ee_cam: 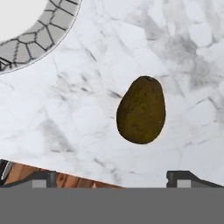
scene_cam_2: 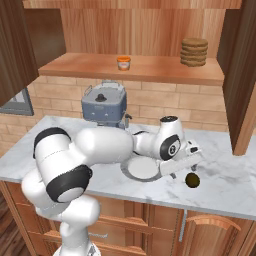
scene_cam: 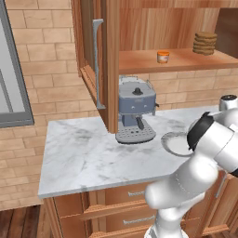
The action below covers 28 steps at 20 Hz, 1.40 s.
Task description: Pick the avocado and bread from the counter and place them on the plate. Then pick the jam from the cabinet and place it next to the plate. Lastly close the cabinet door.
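- One avocado (ee_cam: pixel 141 110) lies on the marble counter (scene_cam: pixel 88 153), a dark olive-brown, pear-shaped fruit with a finely pebbled skin, narrow end pointing away from the counter's front edge in the hand view.
- In the right base view the avocado (scene_cam_2: pixel 192 180) sits near the front edge of the counter, just right of the plate (scene_cam_2: pixel 141 168) and apart from it.
- The plate is white in the middle with a grey, cracked-tile pattern round its rim (ee_cam: pixel 41 37).
- The gripper (scene_cam_2: pixel 187 165) hangs just above the avocado with its jaws spread wide and nothing between them; the two dark fingertips (ee_cam: pixel 183 177) stand well apart at the bottom of the hand view.
- One small jar of jam (scene_cam_2: pixel 123 62), pale with an orange lid, stands on the open cabinet's shelf (scene_cam_2: pixel 150 67); any label is too small to read.
- A stack of brown round slices, the bread (scene_cam_2: pixel 194 52), rests on the same shelf, further right.
- A grey coffee machine (scene_cam: pixel 135 109) stands on the counter below the shelf; no writing on it is legible.
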Available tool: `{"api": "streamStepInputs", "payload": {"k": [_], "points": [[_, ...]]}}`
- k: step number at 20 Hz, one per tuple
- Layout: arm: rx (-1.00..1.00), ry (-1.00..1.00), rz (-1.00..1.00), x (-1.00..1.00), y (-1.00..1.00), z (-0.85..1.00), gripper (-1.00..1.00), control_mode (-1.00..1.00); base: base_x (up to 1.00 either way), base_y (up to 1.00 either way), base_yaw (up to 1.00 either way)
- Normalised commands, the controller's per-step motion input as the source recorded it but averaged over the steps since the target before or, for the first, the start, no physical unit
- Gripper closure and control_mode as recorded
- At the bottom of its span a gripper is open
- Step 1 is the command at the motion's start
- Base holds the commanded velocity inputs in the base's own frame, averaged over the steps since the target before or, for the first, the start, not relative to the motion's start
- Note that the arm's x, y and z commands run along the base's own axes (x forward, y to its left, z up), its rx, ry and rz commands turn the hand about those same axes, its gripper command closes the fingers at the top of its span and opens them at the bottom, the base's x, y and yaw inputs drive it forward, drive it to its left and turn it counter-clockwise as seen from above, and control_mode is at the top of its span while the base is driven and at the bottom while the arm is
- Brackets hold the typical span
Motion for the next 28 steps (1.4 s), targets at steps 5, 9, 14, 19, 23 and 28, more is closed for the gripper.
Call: {"api": "streamStepInputs", "payload": {"k": [5,9,14,19,23,28], "points": [[0.03,0.04,0.02,0.32,-0.16,0.0,-1.0,-1.0,0.0,0.0,0.0],[0.0,0.05,-0.01,0.37,-0.4,0.0,-1.0,-1.0,0.0,0.0,0.0],[0.03,0.08,-0.02,0.28,-0.24,-0.08,-1.0,-1.0,0.0,0.0,0.0],[0.12,0.09,0.0,0.04,-0.18,-0.22,-1.0,-1.0,0.0,0.0,0.0],[0.11,0.05,0.0,0.0,-0.04,-0.19,-1.0,-1.0,0.0,0.0,0.0],[0.04,0.02,0.0,0.0,0.0,-0.14,-1.0,-1.0,0.0,0.0,0.0]]}}
